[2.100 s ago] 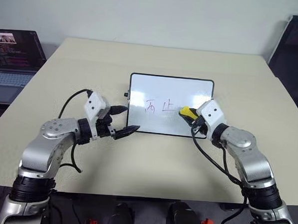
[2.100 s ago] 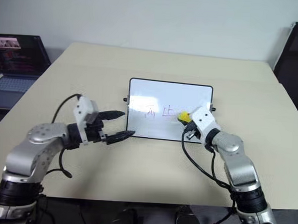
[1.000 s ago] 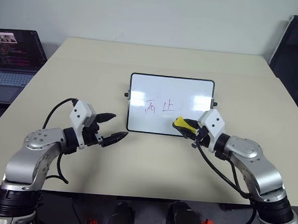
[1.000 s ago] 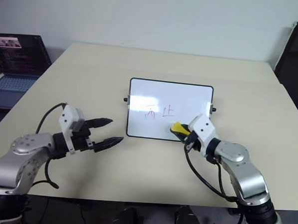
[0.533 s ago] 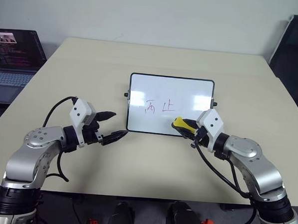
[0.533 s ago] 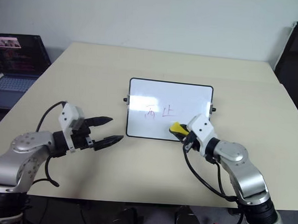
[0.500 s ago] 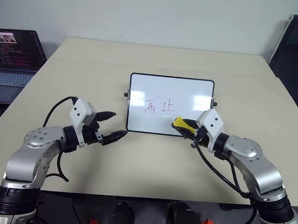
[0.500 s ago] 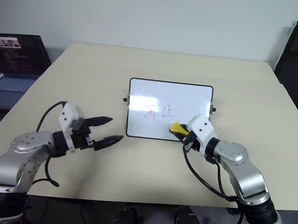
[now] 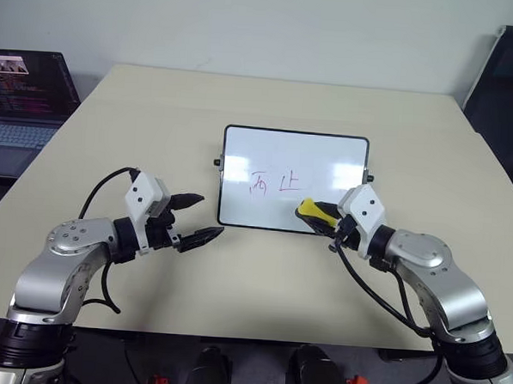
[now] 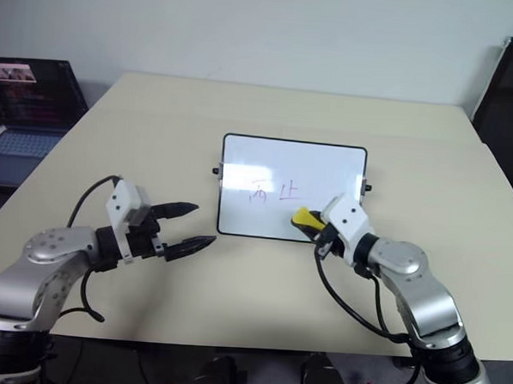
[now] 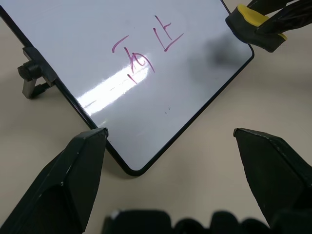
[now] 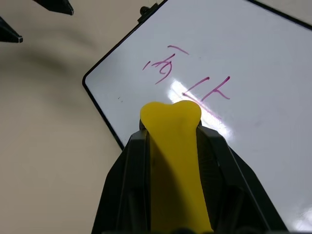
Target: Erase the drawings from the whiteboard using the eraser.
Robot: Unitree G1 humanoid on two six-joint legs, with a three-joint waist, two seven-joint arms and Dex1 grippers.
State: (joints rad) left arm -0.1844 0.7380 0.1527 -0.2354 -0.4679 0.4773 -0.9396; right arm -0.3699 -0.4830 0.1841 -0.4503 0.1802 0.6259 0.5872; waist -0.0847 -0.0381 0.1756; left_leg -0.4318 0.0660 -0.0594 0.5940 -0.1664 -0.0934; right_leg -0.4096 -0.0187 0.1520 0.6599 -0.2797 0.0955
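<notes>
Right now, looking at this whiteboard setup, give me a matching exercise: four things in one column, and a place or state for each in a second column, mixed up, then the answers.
Column one:
1. eraser
2. left tool
3. drawings
4. laptop

Column two:
A. open, holding nothing, by the near left corner of the whiteboard
B. off the table's far left edge, screen lit
C. clamped in the right tool, over the board's near edge
D. on the board's left half, two marks not yet wiped

Pairs: 1-C, 2-A, 3-D, 4-B
</notes>
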